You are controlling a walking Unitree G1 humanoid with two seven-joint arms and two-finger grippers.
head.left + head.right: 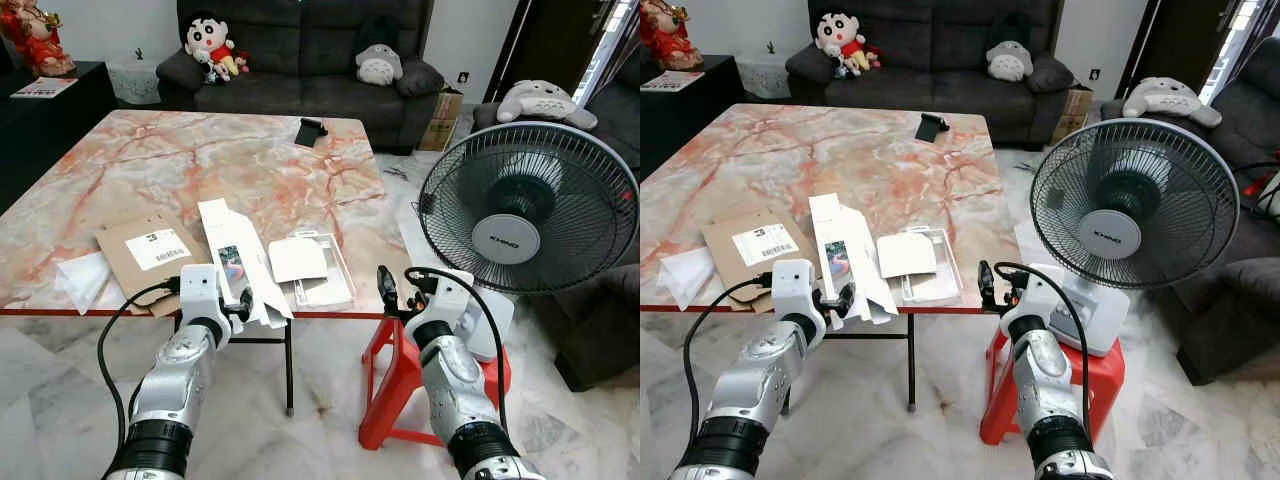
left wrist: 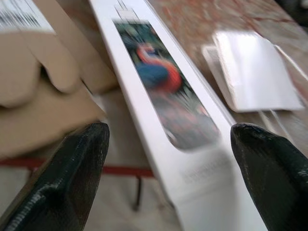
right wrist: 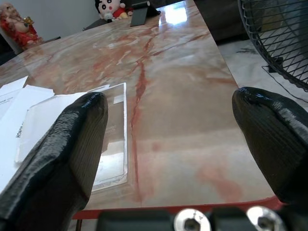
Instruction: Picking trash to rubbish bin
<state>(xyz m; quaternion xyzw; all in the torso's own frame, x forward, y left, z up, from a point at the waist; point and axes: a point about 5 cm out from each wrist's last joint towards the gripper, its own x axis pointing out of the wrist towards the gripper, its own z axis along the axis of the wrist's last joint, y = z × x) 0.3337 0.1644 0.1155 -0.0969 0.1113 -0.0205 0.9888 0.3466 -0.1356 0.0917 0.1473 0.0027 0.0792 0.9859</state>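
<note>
Trash lies along the near edge of the marble table (image 1: pixel 200 160): a brown cardboard mailer (image 1: pixel 140 250) with a label, a long flattened white box (image 1: pixel 238 258) printed with a picture, and a white card (image 1: pixel 297 258) on a clear plastic tray (image 1: pixel 335 285). A crumpled white bag (image 1: pixel 80 280) sits at the near left edge. My left gripper (image 1: pixel 243 305) is open at the table edge, its fingers (image 2: pixel 72 173) either side of the near end of the white box (image 2: pixel 163 96). My right gripper (image 1: pixel 388 290) is open just off the near right corner, facing across the bare table top, with the clear tray (image 3: pixel 115 139) off to its left.
A standing fan (image 1: pixel 530 210) rests on a red stool (image 1: pixel 390 370) close to my right arm. A black stand (image 1: pixel 311 130) sits at the table's far edge. Behind it is a dark sofa (image 1: pixel 300 60) with plush toys. Marble floor lies under the table.
</note>
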